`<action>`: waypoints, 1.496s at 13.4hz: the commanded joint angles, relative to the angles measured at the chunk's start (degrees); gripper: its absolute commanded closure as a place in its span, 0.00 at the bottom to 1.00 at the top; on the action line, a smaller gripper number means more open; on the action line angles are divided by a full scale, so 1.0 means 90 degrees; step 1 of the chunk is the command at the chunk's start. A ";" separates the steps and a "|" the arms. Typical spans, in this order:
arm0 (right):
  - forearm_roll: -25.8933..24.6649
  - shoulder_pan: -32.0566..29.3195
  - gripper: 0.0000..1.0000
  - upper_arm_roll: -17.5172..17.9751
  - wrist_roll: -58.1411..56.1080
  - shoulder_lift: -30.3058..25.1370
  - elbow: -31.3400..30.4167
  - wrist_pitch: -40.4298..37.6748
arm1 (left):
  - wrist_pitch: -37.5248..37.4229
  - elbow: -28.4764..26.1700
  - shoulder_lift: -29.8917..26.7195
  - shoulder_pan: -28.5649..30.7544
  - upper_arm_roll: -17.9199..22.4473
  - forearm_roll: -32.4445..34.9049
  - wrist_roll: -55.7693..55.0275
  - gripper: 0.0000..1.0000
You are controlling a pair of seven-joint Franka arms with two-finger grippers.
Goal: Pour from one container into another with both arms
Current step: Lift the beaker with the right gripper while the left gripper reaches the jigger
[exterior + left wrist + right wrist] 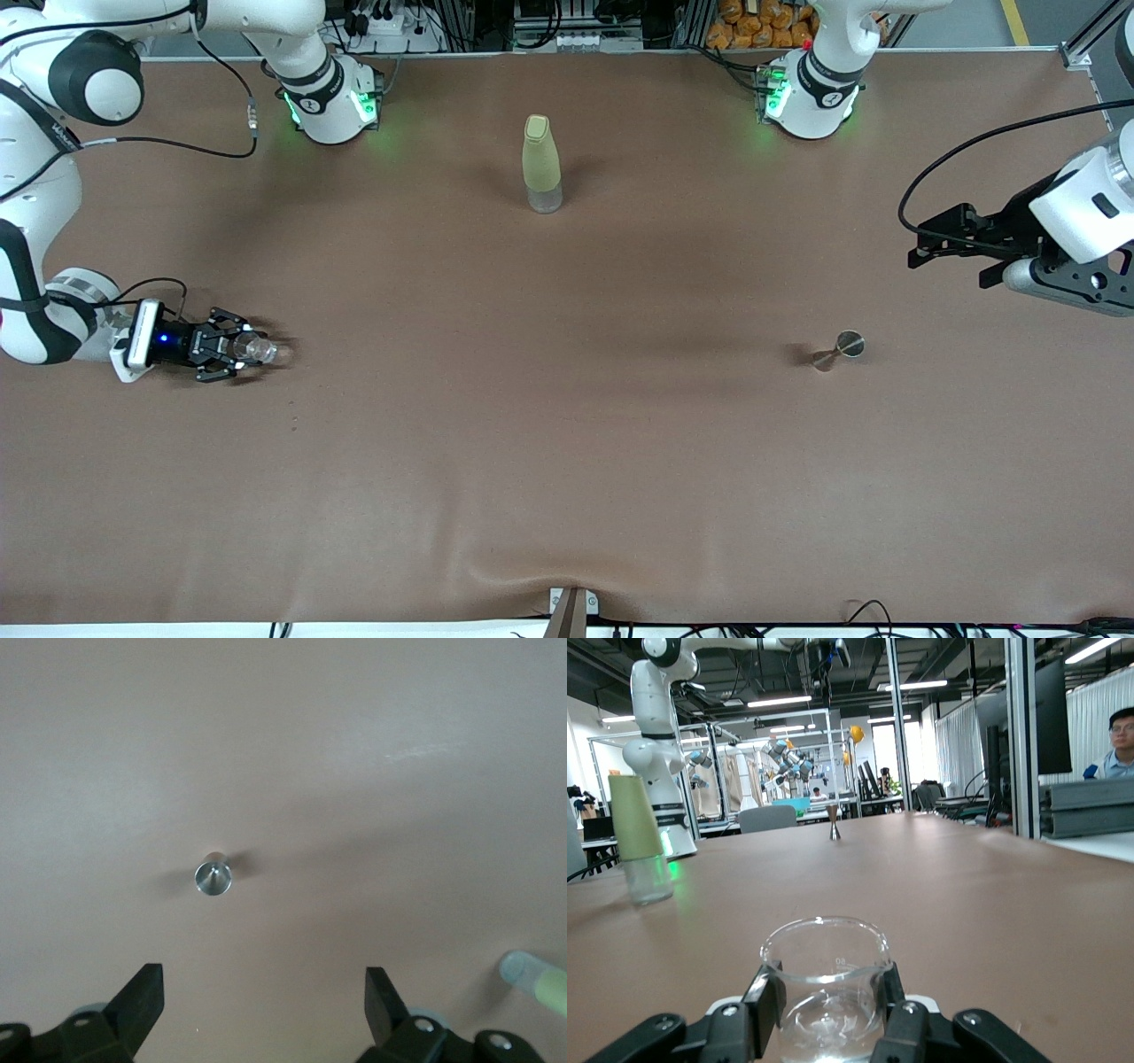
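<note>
Front view: right claw [237, 346] sits low at the right arm's end of the surface [567, 461], fingers clamped on the clear glass cup [259, 351], which looks to be held just above the surface. Left claw [921, 248] hangs in the air at the left arm's end, fingers spread apart, holding nothing. Metal measuring cup [840, 349] stands alone on the surface, toward the left arm's end, well apart from the glass cup. Yellow-green bottle [541, 163] stands upright mid-surface, farther from the front camera than both cups.

Left wrist view: left claw [264, 997] looks straight down, both fingers [140, 999] wide apart. Metal measuring cup [213, 875] is seen rim-on below, upright, clear of the fingers, not touched. Part of the bottle [536, 979] shows at the frame edge.

Right wrist view: right claw [828, 1001] has its fingers [764, 1001] pressed on both sides of the glass cup [826, 979]. Cup is upright, rim up, see-through, some clear liquid at the bottom. Bottle [640, 843] stands upright farther along the surface. Measuring cup [834, 823] is small and well apart, upright.
</note>
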 commanded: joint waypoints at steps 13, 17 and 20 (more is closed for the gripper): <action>0.0665 0.0973 0.76 0.0341 0.2792 -0.1159 0.0603 0.0306 | 0.0066 -0.0268 0.2177 0.2304 -0.0003 -0.2692 0.7927 0.00; 0.0773 0.1471 0.76 0.0331 0.3409 -0.1998 0.0554 0.0687 | 0.0407 -0.0854 0.2402 0.2402 -0.0013 -0.2927 0.9430 0.00; 0.1104 0.1774 0.75 0.0331 0.3479 -0.2117 0.0486 0.0697 | 0.0681 -0.1168 0.2753 0.2549 -0.0003 -0.3220 1.0905 0.00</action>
